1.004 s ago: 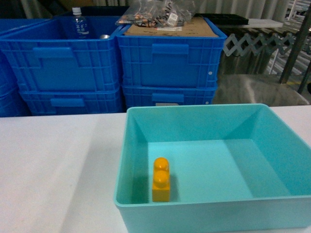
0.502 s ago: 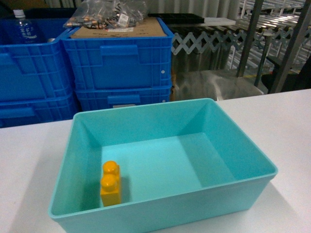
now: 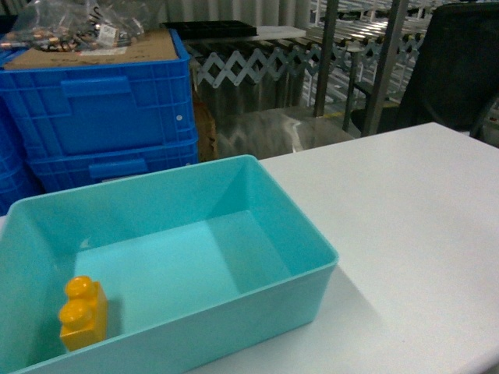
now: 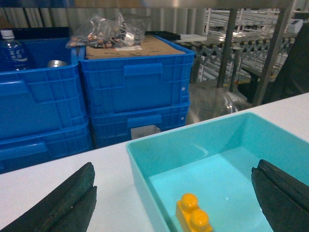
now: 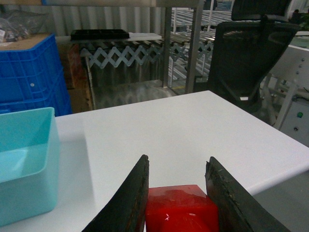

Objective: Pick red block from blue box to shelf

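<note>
Swinging rightward since a second ago, the head view is now showing the box (image 3: 168, 257) at the left, with more bare table (image 3: 413, 226) beside it. Right jaws are pinching the red block (image 5: 181, 210) between them, over the table and well right of the box. Left jaws are standing wide apart above the box's near end. Inside the box a yellow brick (image 3: 80, 313) is sitting near its left wall. Blue crates (image 3: 97, 109) are standing behind the box.
</note>
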`<state>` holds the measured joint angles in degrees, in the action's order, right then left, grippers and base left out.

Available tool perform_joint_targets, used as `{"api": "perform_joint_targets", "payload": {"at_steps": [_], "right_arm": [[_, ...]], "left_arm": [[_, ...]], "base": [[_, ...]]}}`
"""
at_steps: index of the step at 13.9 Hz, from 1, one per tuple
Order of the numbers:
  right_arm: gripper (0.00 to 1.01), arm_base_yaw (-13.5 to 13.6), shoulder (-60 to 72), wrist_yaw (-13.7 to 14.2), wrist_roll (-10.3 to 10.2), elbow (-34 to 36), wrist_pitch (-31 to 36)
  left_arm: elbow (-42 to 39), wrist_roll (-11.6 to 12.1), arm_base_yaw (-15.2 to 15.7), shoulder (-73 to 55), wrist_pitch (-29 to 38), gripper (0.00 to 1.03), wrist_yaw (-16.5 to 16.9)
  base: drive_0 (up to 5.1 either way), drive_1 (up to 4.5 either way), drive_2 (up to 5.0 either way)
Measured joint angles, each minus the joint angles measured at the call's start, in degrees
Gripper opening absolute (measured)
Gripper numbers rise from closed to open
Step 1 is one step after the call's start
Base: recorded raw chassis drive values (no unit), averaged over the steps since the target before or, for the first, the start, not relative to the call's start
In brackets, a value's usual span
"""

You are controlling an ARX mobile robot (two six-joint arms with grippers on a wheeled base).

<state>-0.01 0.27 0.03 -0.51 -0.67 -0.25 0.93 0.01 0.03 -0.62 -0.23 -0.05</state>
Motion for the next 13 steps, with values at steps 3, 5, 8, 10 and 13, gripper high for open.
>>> {"api": "perform_joint_targets", "payload": {"at_steps": [3,5,8,10,13], "right_arm": [[0.29,0.00,0.00,0.00,0.00,0.00,0.00],[0.29,0.00,0.00,0.00,0.00,0.00,0.02],[0.29,0.00,0.00,0.00,0.00,0.00,0.00],[0.29,0.00,0.00,0.00,0.00,0.00,0.00],[0.28,0.00,0.00,0.00,-0.02,0.00,0.00]], "left_arm": [[0.00,0.00,0.00,0.00,-0.02,0.98,0.02],[0.00,0.00,0.00,0.00,0.00,0.98,0.02],[0.00,0.00,0.00,0.00,0.00,0.98,0.02],[0.00,0.00,0.00,0.00,0.00,0.98,0.02],[0.00,0.00,0.00,0.00,0.00,0.98,0.02]], "base": [[-1.4,-1.39,-1.4],[-1.6,-1.55,-1.6],[-1.5,-1.54,-1.5],[-1.4,-1.45,-1.4],[-1.5,-1.53,-1.5]]}}
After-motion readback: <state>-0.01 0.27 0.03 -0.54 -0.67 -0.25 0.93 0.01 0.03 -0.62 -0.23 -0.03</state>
